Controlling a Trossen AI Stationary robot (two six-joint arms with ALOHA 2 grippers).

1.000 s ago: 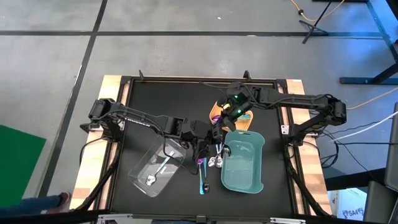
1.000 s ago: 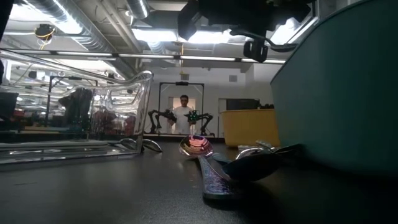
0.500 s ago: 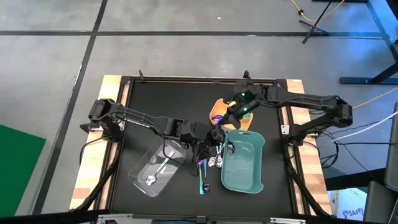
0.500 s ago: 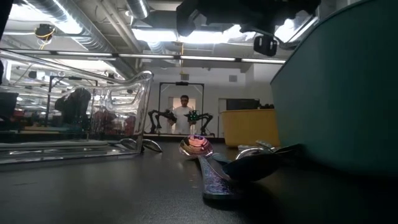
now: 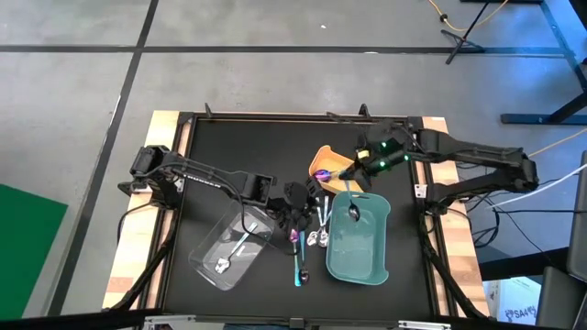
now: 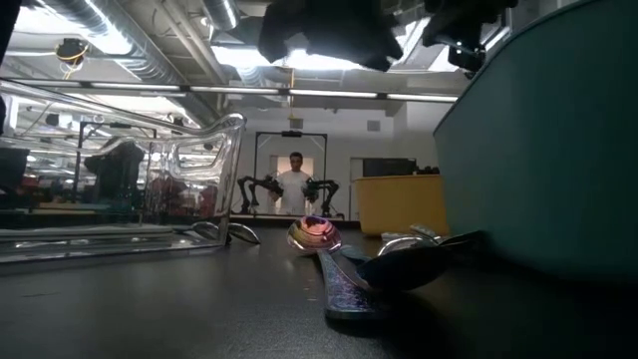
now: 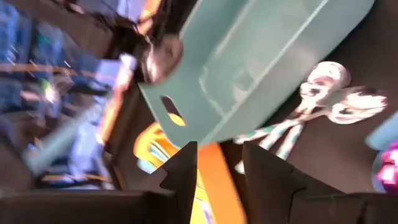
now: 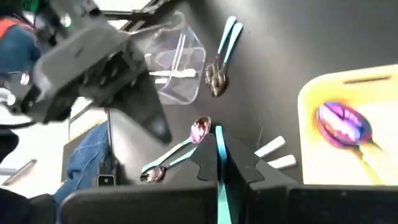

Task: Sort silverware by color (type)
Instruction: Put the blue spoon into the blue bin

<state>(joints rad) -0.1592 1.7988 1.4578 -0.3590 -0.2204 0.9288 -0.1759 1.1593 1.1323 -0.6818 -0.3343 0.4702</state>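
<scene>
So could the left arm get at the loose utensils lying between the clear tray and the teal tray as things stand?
Probably yes. The left tool hangs open right above the loose utensils, which lie on bare mat between the clear tray and the teal tray. The right tool is shut, back by the yellow tray.

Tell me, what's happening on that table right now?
Left gripper jaws open over loose silverware. Right gripper shut, above yellow tray. Dark spoon in right gripper, over teal tray. Nothing blocking.
</scene>
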